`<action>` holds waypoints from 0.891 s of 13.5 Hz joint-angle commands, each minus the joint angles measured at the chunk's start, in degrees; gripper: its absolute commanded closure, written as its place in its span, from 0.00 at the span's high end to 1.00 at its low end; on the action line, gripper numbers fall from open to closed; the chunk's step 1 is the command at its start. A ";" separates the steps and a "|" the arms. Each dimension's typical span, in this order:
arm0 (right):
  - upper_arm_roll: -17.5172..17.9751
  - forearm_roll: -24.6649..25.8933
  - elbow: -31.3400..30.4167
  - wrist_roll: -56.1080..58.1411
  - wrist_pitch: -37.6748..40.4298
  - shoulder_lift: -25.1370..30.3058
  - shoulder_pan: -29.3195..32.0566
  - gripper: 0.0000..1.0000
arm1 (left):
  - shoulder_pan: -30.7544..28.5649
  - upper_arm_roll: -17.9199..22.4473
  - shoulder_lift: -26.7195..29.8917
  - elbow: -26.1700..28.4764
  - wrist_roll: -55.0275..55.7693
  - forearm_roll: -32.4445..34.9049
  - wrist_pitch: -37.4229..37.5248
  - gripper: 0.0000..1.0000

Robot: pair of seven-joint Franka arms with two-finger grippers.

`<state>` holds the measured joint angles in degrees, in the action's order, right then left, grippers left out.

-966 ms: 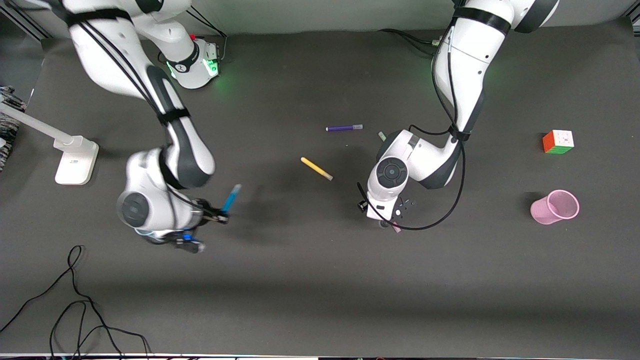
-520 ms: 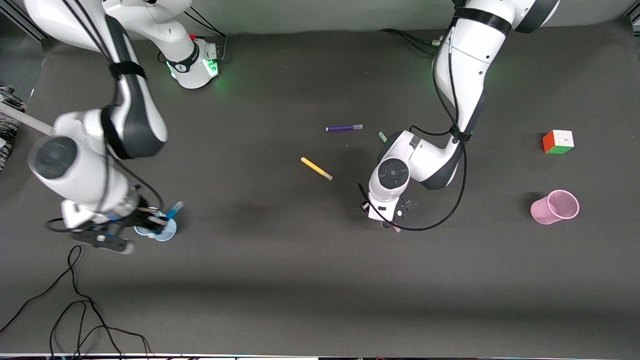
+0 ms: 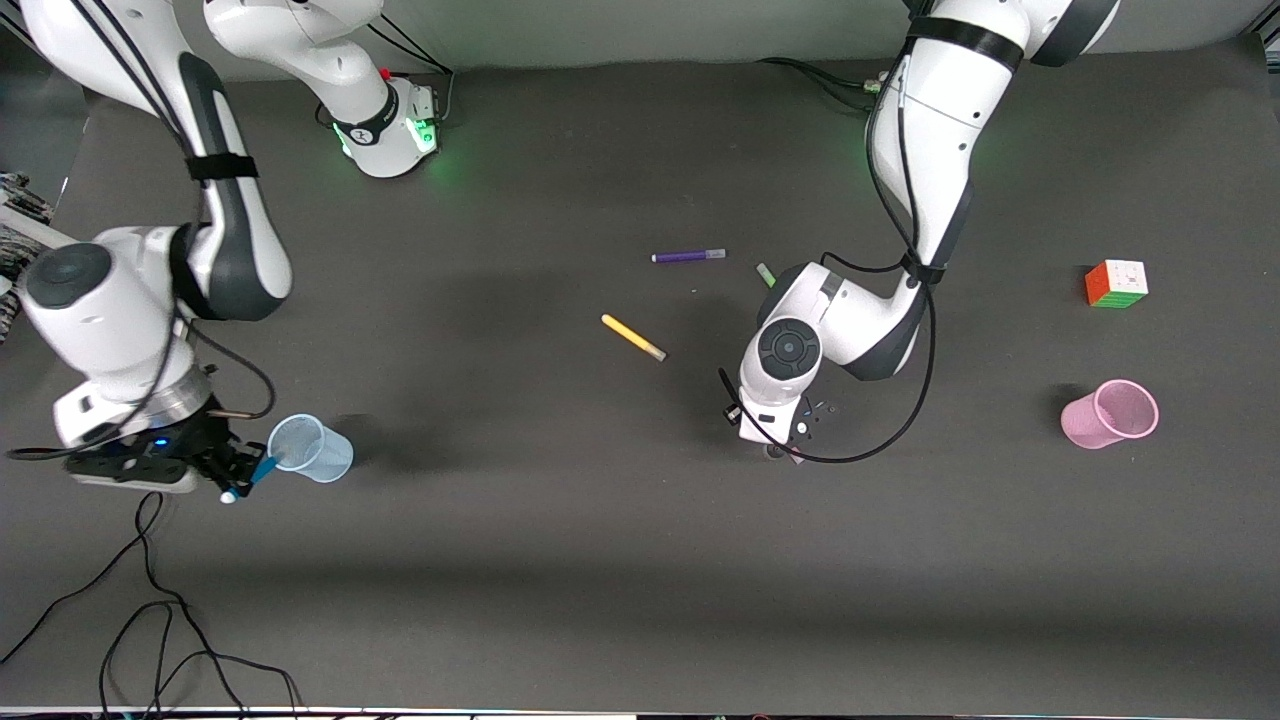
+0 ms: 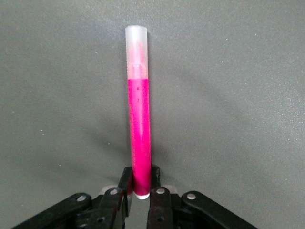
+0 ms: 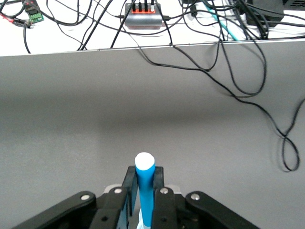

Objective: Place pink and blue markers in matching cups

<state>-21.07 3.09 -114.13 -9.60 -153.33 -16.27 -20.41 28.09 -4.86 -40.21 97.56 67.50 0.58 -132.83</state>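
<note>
The left gripper (image 4: 139,193) pinches the pink marker (image 4: 139,133) lying on the table (image 3: 620,560). The right gripper (image 3: 238,470) holds the blue marker (image 5: 144,188) just beside the blue cup (image 3: 310,449). The pink cup (image 3: 1108,414) lies toward the left arm's end.

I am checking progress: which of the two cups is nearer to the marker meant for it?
The pale blue cup: the blue marker in the right claw is beside its rim.
</note>
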 commanded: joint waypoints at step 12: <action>-2.57 2.45 -8.21 1.25 -5.41 2.90 -1.04 1.00 | -13.47 1.35 24.28 -2.02 -32.38 -0.75 50.43 0.00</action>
<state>-23.01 4.32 -121.40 -8.57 -158.78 -15.61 -20.66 19.42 -3.23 -20.92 93.58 44.19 0.97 -88.30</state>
